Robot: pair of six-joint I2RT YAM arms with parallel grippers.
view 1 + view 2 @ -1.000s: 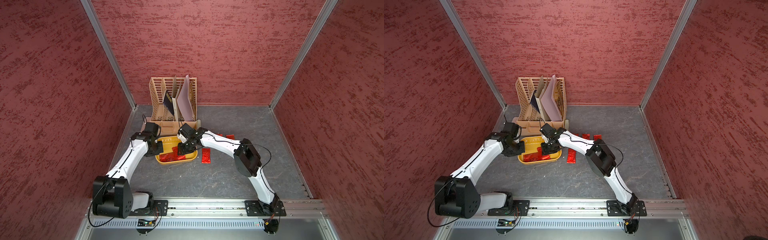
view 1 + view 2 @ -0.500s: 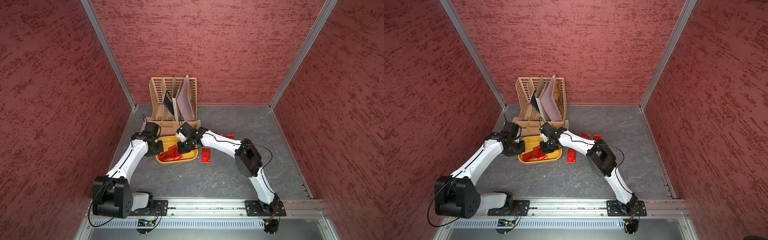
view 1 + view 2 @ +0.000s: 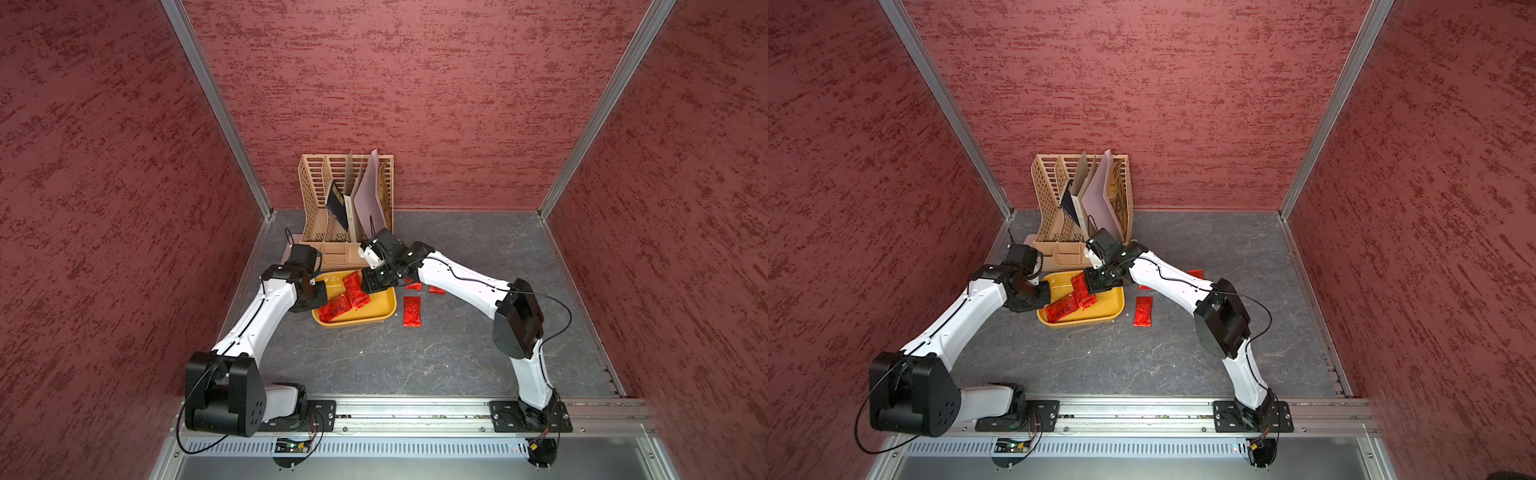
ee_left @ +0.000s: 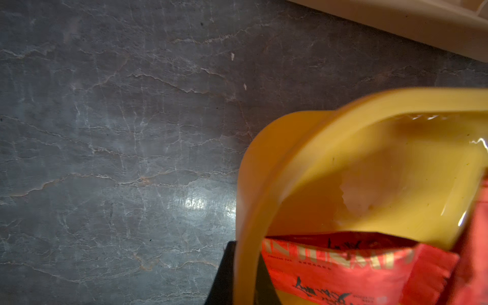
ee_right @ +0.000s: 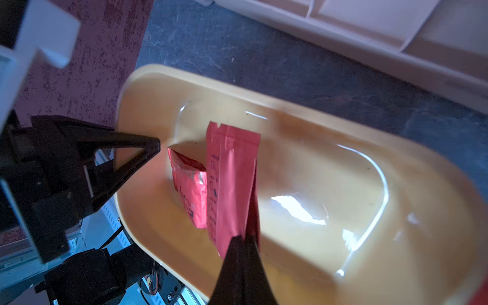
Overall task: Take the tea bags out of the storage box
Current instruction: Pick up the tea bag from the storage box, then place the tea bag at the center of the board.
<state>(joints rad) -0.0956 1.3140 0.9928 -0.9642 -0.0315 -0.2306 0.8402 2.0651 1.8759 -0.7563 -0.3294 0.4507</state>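
Tea bag (image 5: 229, 179) pinched in right pincer (image 5: 244, 239), left pincer (image 4: 244, 277) clamping storage box (image 4: 356, 111), per wrist views.

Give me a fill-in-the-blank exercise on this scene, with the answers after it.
The ____ hand pinches a red tea bag in the box.
The left hand grips the ____ box by its rim.
____ other tea bags lie on the table beside the box.
Answers: right; yellow; four.
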